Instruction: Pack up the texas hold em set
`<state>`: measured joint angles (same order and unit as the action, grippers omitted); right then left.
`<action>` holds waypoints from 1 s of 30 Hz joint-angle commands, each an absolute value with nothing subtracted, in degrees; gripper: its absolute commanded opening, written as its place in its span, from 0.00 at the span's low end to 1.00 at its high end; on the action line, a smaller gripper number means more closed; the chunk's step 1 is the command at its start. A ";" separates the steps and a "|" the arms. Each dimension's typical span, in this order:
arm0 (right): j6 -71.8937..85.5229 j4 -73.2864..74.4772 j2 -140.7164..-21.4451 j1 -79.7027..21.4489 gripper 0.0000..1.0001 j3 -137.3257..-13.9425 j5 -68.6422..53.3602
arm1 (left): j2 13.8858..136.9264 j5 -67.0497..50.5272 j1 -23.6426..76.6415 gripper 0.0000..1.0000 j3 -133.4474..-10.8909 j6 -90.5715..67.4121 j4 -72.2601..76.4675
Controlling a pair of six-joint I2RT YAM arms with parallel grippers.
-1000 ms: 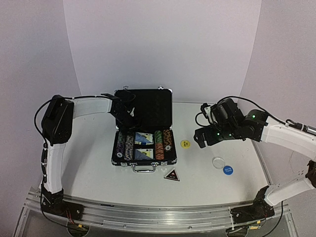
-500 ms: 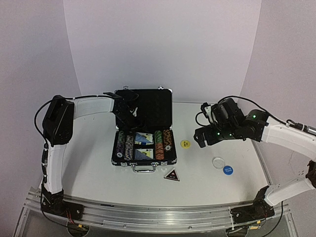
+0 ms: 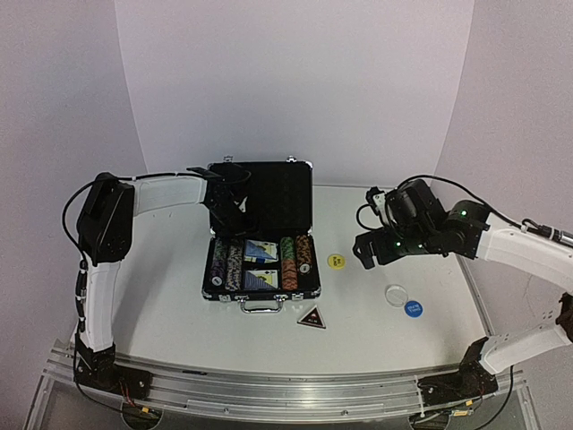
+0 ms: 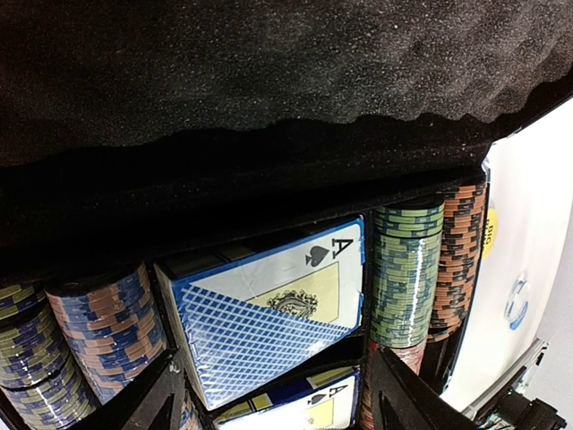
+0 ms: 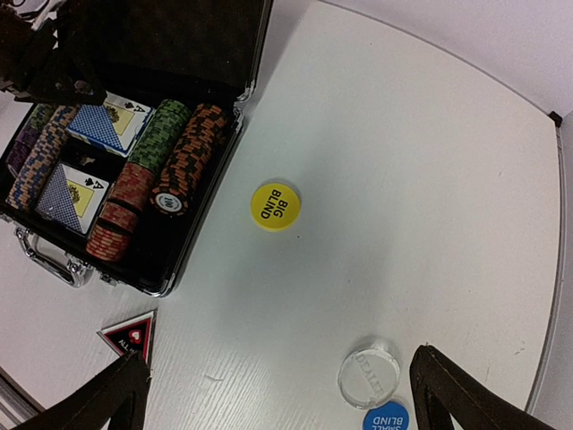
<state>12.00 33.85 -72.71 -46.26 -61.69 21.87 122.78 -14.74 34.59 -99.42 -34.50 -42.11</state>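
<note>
The black silver-edged briefcase (image 3: pixel 209 269) lies open mid-table with its foam lid (image 3: pixel 279 195) upright. It holds rows of striped poker chips (image 3: pixel 287 260) and two blue card decks (image 3: pixel 260 249). My left gripper (image 3: pixel 235 208) is open and empty, hovering inside the case over the upper deck (image 4: pixel 269 313), close to the lid foam (image 4: pixel 269 63). My right gripper (image 3: pixel 365 251) is open and empty above the table, right of the case. Below it lie the yellow disc (image 5: pixel 275 206), the clear disc (image 5: pixel 368 377), the blue disc (image 5: pixel 390 418) and the dark triangular marker (image 5: pixel 132 334).
The case handle (image 3: pixel 260 306) faces the near edge. The marker (image 3: pixel 312 318) lies just in front of the case's right corner. The discs (image 3: pixel 395 294) lie in a loose line to the right. White walls close in the table at the back and sides.
</note>
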 commanded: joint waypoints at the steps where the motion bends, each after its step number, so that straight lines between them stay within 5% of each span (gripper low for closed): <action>1: 12.67 32.78 -70.67 -46.11 0.98 -61.16 21.86 | 123.39 -13.56 34.80 0.69 -100.52 -34.19 -43.21; 13: 12.57 32.78 -68.71 -46.14 0.98 -59.93 22.65 | 125.58 -15.30 34.80 0.61 -101.41 -34.72 -42.36; 20: 12.82 32.78 -67.71 -46.14 0.98 -58.90 23.43 | 126.75 -17.94 35.07 0.24 -101.17 -35.20 -40.61; 30: 13.09 32.79 -67.06 -46.11 0.98 -58.00 24.69 | 130.96 -13.35 35.63 0.12 -104.95 -34.19 -44.83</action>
